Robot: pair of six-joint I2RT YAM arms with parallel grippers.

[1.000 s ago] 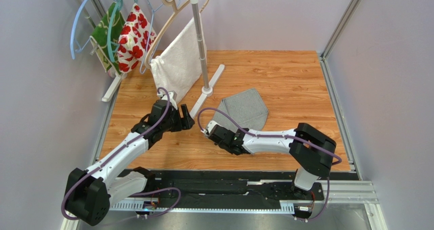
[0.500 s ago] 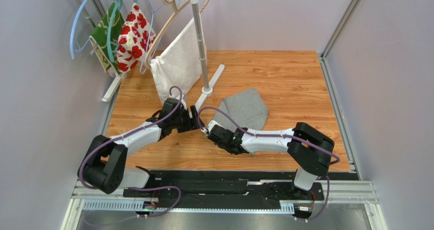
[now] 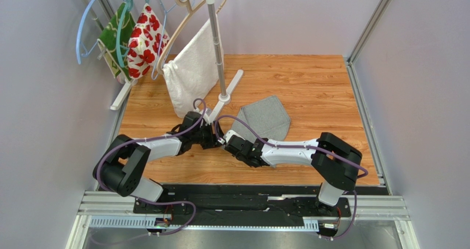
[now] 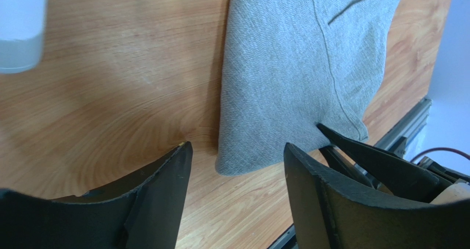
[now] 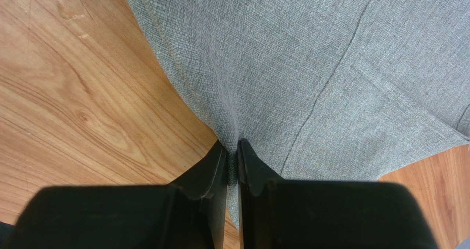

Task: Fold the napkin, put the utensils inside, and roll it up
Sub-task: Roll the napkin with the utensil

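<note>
Counter (image 3: 314,84) right of and beyond the napkin (image 3: 266,119): open passage. Left side obstructed: rack pole (image 3: 219,56), its foot (image 3: 230,86) and hanging white towel (image 3: 190,72) (close by left fingers (image 4: 160,188)). Right fingers (image 5: 251,172) crowd the napkin's near-left corner too.

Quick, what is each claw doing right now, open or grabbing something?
Left claw: open, holding nothing, by a corner of the napkin.
Right claw: closed, pinching the napkin's edge.

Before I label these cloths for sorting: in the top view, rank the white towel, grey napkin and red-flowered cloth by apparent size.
1. white towel, slightly.
2. grey napkin, close; the towel hangs nearer the camera, so unsure.
3. red-flowered cloth, clearly smallest.
</note>
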